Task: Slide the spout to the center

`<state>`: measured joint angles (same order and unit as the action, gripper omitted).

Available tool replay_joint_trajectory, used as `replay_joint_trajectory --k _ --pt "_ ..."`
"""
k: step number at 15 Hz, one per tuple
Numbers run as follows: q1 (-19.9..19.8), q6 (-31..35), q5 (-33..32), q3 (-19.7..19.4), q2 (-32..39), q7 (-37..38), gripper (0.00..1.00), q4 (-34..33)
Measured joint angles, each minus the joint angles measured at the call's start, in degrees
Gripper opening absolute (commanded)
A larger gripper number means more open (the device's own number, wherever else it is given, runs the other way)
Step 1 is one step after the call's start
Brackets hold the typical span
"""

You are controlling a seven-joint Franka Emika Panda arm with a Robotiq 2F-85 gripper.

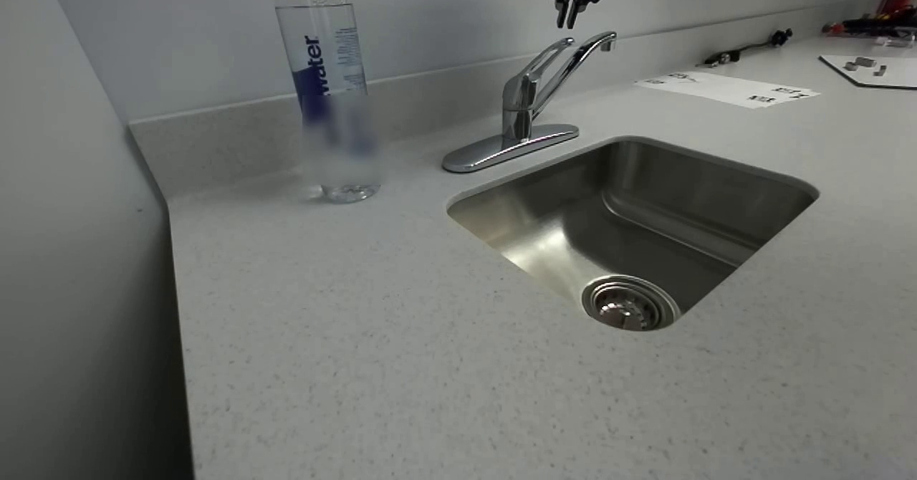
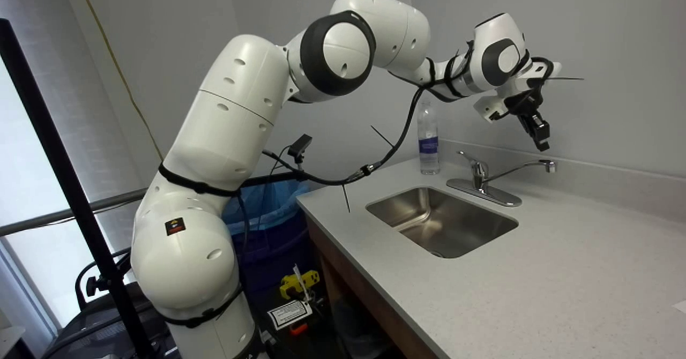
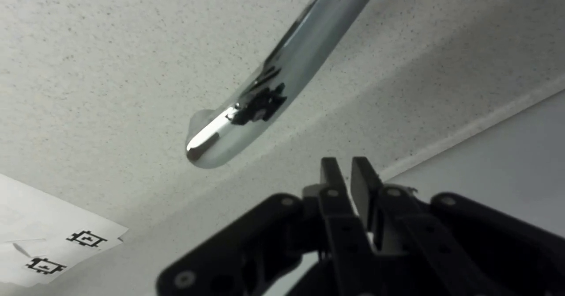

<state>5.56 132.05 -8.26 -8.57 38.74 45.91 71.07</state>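
Observation:
The silver spout shows in both exterior views (image 1: pixel 580 59) (image 2: pixel 515 169) and in the wrist view (image 3: pixel 304 62). It is swung to one side along the back wall, its tip over the counter beside the sink. It rises from the oval chrome base (image 1: pixel 476 156), beside the lever handle (image 1: pixel 550 56). My gripper shows in both exterior views (image 1: pixel 571 16) (image 2: pixel 542 143), pointing down above the spout's tip end. In the wrist view, the gripper (image 3: pixel 344 160) is on the wall side of the spout, apart from it. Its fingers have a narrow gap with nothing between them.
The steel sink (image 1: pixel 688 165) is set in the counter in front of the faucet. A tall water bottle (image 1: pixel 319 64) stands near the corner. The backsplash (image 1: pixel 430 104) runs close behind the spout. A marker sheet (image 1: pixel 723 89) lies on the counter past the spout tip.

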Motion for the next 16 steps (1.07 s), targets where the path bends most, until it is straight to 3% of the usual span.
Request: replay_joint_trajectory --k 9,16 --pt "-0.3 -12.9 0.3 0.1 5.1 -1.0 0.00 -7.3" --pt "-0.6 -24.6 0.4 0.3 5.3 -8.7 0.00 -9.9"
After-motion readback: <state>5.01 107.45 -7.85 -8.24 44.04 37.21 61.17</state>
